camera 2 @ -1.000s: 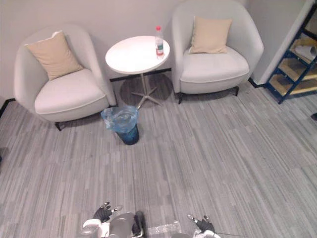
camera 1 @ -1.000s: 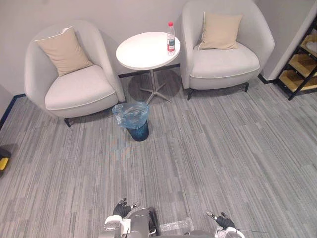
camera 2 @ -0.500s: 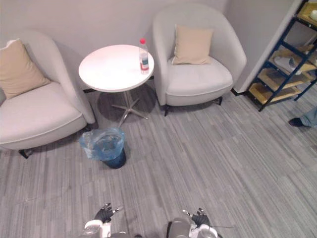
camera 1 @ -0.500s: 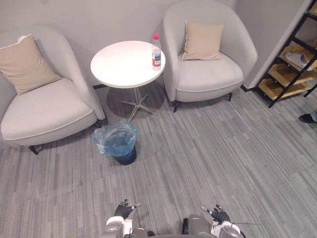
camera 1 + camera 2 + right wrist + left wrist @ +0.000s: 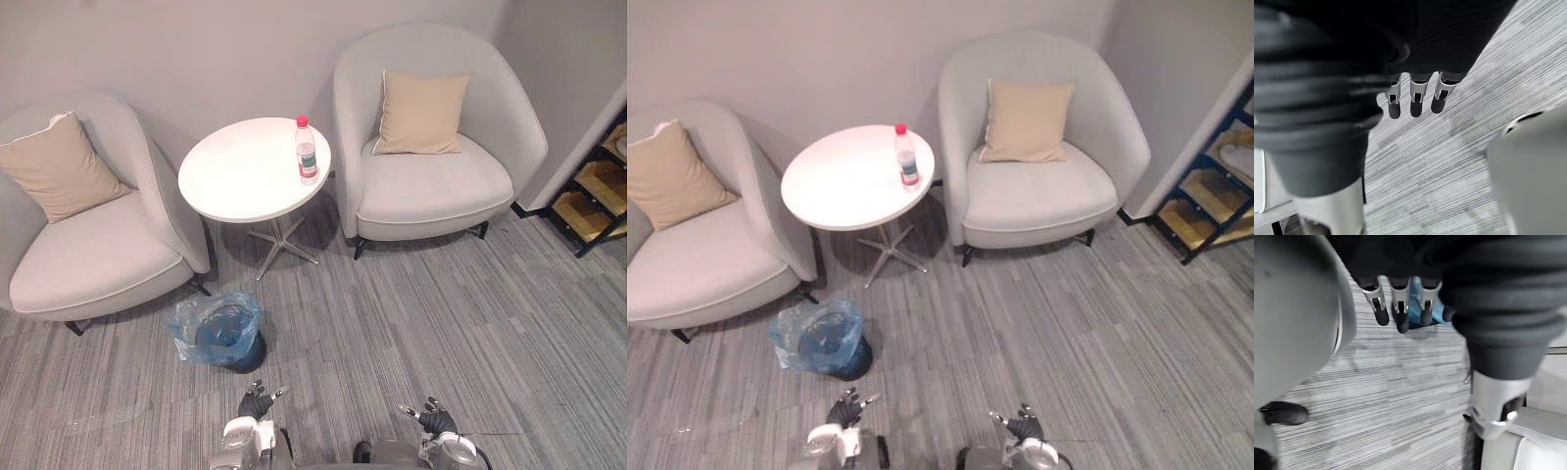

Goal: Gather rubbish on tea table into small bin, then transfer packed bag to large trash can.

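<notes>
A clear plastic bottle [image 5: 307, 151] with a red cap stands upright near the right edge of the round white tea table [image 5: 245, 176]. On the carpet in front of the table sits a small dark bin [image 5: 219, 331] lined with a blue bag. My left hand [image 5: 257, 403] hangs low at the bottom of the view, just in front of the bin, fingers relaxed and holding nothing. My right hand [image 5: 430, 419] hangs further right, also open and empty. In the left wrist view the fingers [image 5: 1399, 308] point toward the blue bag.
Two pale armchairs flank the table, the left armchair [image 5: 93, 245] and the right armchair [image 5: 431, 166], each with a beige cushion. A dark shelf rack [image 5: 598, 196] stands at the far right. Grey striped carpet stretches open to the right of the bin.
The whole picture has shifted: the table, chairs and bin now sit lower and nearer, so the camera has moved. The hands hang as before.
</notes>
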Motion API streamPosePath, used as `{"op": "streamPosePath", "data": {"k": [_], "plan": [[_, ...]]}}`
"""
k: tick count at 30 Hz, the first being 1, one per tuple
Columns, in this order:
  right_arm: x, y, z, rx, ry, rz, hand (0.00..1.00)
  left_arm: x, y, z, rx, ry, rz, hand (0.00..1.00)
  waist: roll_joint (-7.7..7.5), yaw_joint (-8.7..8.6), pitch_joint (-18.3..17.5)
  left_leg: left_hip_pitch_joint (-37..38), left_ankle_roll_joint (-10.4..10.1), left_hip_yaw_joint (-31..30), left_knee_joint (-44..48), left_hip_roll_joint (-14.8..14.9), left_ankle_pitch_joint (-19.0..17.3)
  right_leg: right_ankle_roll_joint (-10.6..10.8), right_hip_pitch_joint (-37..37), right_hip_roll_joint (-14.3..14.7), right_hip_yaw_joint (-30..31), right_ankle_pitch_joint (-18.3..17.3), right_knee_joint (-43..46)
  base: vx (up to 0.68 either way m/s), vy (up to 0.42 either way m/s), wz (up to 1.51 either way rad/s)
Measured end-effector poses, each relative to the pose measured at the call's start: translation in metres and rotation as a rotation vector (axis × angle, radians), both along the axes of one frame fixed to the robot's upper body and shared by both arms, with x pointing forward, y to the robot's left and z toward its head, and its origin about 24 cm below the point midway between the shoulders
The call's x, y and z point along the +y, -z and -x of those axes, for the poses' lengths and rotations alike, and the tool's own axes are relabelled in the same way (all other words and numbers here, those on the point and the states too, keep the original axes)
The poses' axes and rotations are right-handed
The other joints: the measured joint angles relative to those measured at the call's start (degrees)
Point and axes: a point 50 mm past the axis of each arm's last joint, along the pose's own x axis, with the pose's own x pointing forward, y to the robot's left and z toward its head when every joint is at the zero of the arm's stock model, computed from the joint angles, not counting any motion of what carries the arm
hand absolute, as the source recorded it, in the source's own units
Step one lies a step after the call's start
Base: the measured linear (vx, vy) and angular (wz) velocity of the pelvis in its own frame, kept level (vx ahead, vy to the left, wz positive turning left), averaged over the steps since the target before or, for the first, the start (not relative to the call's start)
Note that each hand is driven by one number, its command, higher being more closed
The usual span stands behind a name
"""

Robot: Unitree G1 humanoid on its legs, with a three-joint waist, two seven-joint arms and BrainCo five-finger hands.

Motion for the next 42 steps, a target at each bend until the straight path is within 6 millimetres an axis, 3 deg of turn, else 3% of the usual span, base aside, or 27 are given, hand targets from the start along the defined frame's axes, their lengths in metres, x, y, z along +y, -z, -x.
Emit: {"op": "streamPosePath", "data": {"k": [1,2,3,4,5,7,9,11,12,14,17,19,20,21,22,24,27,28,30,32,34,35,36,37,39,42], "plan": [[0.001,0.001,0.000,0.008,-0.002,-0.002,0.00,-0.001,0.000,0.000,0.001,0.021,-0.004,0.00,-0.09,0.24,0.0,0.4,0.1,-1.4,-11.7,-3.4,3.9,0.9,1.4,-0.4,0.7,-0.5,-1.4,0.37,0.105,-0.11],[0.001,0.002,0.000,0.014,-0.003,-0.003,0.00,-0.001,0.000,-0.002,-0.003,0.030,-0.006,0.00,-0.33,0.67,-0.1,0.4,0.4,-2.2,-14.3,-4.7,7.3,1.3,1.7,-0.7,1.4,-0.8,-1.7,0.40,0.136,-0.43],[0.002,0.003,0.001,0.027,-0.006,-0.006,0.00,0.001,-0.001,-0.004,-0.007,0.039,-0.008,0.00,-1.32,2.27,-0.2,2.0,1.3,-2.4,-17.6,-6.5,11.3,2.1,2.5,-1.5,3.7,-1.0,-2.4,0.33,0.109,-0.44],[0.005,0.003,0.001,0.029,-0.010,-0.012,0.00,0.003,-0.001,-0.005,-0.004,0.048,-0.013,0.00,-1.50,2.46,-0.6,3.0,1.7,-1.5,-18.1,-7.1,11.3,2.6,3.2,-2.1,4.7,-0.8,-3.5,0.46,0.130,-0.38],[0.009,0.005,0.003,0.043,-0.015,-0.027,0.00,0.005,-0.001,-0.005,0.000,0.055,-0.018,0.00,-2.30,1.94,-0.7,2.8,3.4,-0.8,-15.9,-7.4,9.6,3.8,4.4,-2.6,6.9,0.1,-5.2,0.47,0.148,-0.17],[0.019,0.007,0.004,0.050,-0.030,-0.052,0.00,0.013,-0.001,-0.005,0.001,0.052,-0.037,0.00,-3.29,2.40,-0.8,2.9,4.0,0.8,-10.9,-7.4,7.6,4.9,5.5,-3.5,10.6,1.6,-3.6,0.50,0.199,-0.32],[0.018,0.008,0.007,0.059,-0.045,-0.057,0.00,0.015,0.003,0.005,0.036,0.054,-0.039,0.00,-2.58,2.49,-2.4,6.4,4.5,1.5,-11.4,-7.5,3.7,5.2,2.7,-2.9,12.2,1.6,6.5,0.37,0.146,-0.38],[0.018,0.007,0.003,0.046,-0.064,-0.051,0.00,0.013,0.005,0.008,0.056,0.089,-0.046,0.00,-2.88,2.31,-2.7,11.7,5.1,0.7,-16.1,-8.7,1.1,9.6,-5.3,-4.1,12.1,3.4,25.8,0.42,0.098,-0.01],[0.018,0.006,0.001,0.039,-0.075,-0.049,0.00,0.015,0.007,0.009,0.075,0.111,-0.058,0.00,-3.47,1.51,-2.8,14.4,5.0,-0.5,-17.7,-9.5,0.2,7.6,-9.0,-5.1,11.1,0.1,33.7,0.30,0.036,0.24],[0.017,0.005,-0.001,0.027,-0.086,-0.038,0.00,0.013,0.008,0.012,0.089,0.118,-0.058,0.00,-2.77,1.18,-2.3,18.6,5.3,-1.9,-19.6,-9.1,0.0,4.6,-11.3,-5.4,7.6,-3.8,35.6,0.38,-0.041,0.42],[0.012,0.002,-0.005,0.007,-0.088,-0.025,0.00,0.014,0.010,0.015,0.109,0.121,-0.056,0.00,-1.68,0.49,-2.2,22.8,5.3,-4.1,-20.8,-5.8,0.0,4.1,-16.3,-3.4,5.4,-5.9,28.0,0.42,-0.149,0.48],[0.011,0.000,-0.008,-0.007,-0.094,-0.026,0.00,0.016,0.011,0.018,0.121,0.128,-0.063,0.00,-1.67,-0.51,-2.2,24.1,4.4,-6.0,-20.8,-4.0,-0.6,4.9,-18.6,-2.0,8.0,-2.6,18.1,0.42,-0.239,0.63],[0.011,0.002,-0.004,0.005,-0.095,-0.028,0.00,0.019,0.011,0.020,0.127,0.140,-0.075,0.00,-2.77,-1.09,-2.7,25.0,1.7,-7.1,-20.4,-4.0,-2.2,5.4,-18.3,-2.1,11.0,6.5,7.7,0.26,-0.153,0.44],[0.008,0.002,-0.002,0.010,-0.095,-0.024,0.00,0.019,0.013,0.022,0.140,0.138,-0.075,0.00,-1.98,-1.15,-2.6,25.7,-0.2,-7.9,-20.2,-2.8,-3.6,3.6,-18.0,-1.4,10.1,9.5,9.2,0.47,-0.267,0.29],[-0.003,0.001,-0.002,0.016,-0.090,0.003,0.00,0.009,0.013,0.022,0.140,0.143,-0.047,0.00,0.27,-0.59,-2.6,25.6,-0.1,-8.1,-19.6,-1.0,-3.2,2.6,-17.6,0.1,9.4,8.8,10.0,0.28,-0.163,0.07],[-0.007,0.002,0.001,0.029,-0.072,0.004,0.00,0.002,0.014,0.022,0.138,0.147,-0.030,0.00,1.55,-1.21,-2.6,25.2,-1.5,-9.4,-19.4,-0.3,-1.1,1.8,-16.6,0.1,7.6,7.9,9.6,0.34,-0.223,0.38],[-0.007,0.003,0.005,0.043,-0.071,0.007,0.00,-0.008,0.012,0.016,0.116,0.131,0.010,0.00,1.54,-1.58,-1.9,21.4,-4.4,-11.8,-8.6,1.1,1.4,1.0,-10.1,0.0,3.8,7.0,4.9,0.25,-0.188,0.67],[-0.006,0.006,0.012,0.061,-0.067,0.005,0.00,-0.009,0.010,0.012,0.092,0.129,0.013,0.00,0.93,-0.91,-1.7,18.0,-5.6,-11.3,-0.4,1.8,4.1,0.7,-6.3,-0.3,2.3,6.6,2.4,0.15,-0.108,0.62],[-0.005,0.007,0.014,0.070,-0.063,0.002,0.00,-0.008,0.009,0.011,0.085,0.130,0.009,0.00,-0.09,-0.30,-1.4,15.9,-4.7,-8.9,3.9,2.7,5.6,0.6,-4.1,-1.0,1.5,6.6,0.2,0.11,-0.057,0.42],[-0.006,0.007,0.016,0.073,-0.051,0.007,0.00,-0.009,0.009,0.011,0.083,0.129,0.011,0.00,0.32,-0.68,-1.6,13.7,-3.0,-4.0,3.8,3.6,0.3,0.5,-2.0,-1.6,0.1,6.6,-2.3,0.10,0.001,0.46],[-0.006,0.008,0.018,0.082,-0.044,0.003,0.00,-0.008,0.008,0.010,0.079,0.129,0.008,0.00,0.10,-0.43,-1.5,12.0,-2.2,-2.3,-1.8,1.5,-2.0,1.1,-0.3,-2.7,-1.0,6.9,-3.7,0.09,0.067,0.30],[-0.006,0.008,0.019,0.086,-0.044,0.003,0.00,-0.008,0.008,0.010,0.078,0.130,0.007,0.00,0.07,-0.27,-1.5,11.8,-1.8,-2.3,-7.8,-0.6,-1.4,1.5,0.7,-3.3,-1.2,7.0,-4.1,0.08,0.124,0.04],[-0.009,0.008,0.020,0.087,-0.044,0.008,0.00,-0.008,0.009,0.011,0.082,0.132,0.007,0.00,0.70,-0.30,-1.6,12.0,-2.3,-3.7,-16.3,-2.4,3.2,2.7,1.5,-3.3,-1.1,6.8,-4.3,0.09,0.138,-0.06],[-0.012,0.008,0.020,0.089,-0.043,0.015,0.00,-0.007,0.008,0.011,0.080,0.133,0.006,0.00,1.14,-0.14,-1.7,12.0,-1.8,-4.5,-17.4,-3.0,6.1,3.4,1.6,-2.7,-0.1,6.6,-4.2,0.10,0.120,-0.20],[-0.003,0.010,0.023,0.100,-0.044,-0.007,0.00,0.005,0.010,0.016,0.103,0.139,-0.027,0.00,-0.76,-0.15,-3.0,13.9,-0.9,-4.2,-19.8,-5.1,6.8,4.8,2.1,-4.0,2.5,6.6,-5.6,0.15,0.131,-0.11],[-0.001,0.011,0.026,0.103,-0.027,-0.020,0.00,0.019,0.012,0.021,0.130,0.137,-0.062,0.00,-2.26,-0.28,-3.3,16.8,0.4,-4.1,-23.8,-7.2,7.7,5.5,3.7,-5.5,2.6,6.6,-7.2,0.09,0.108,0.06]]}}
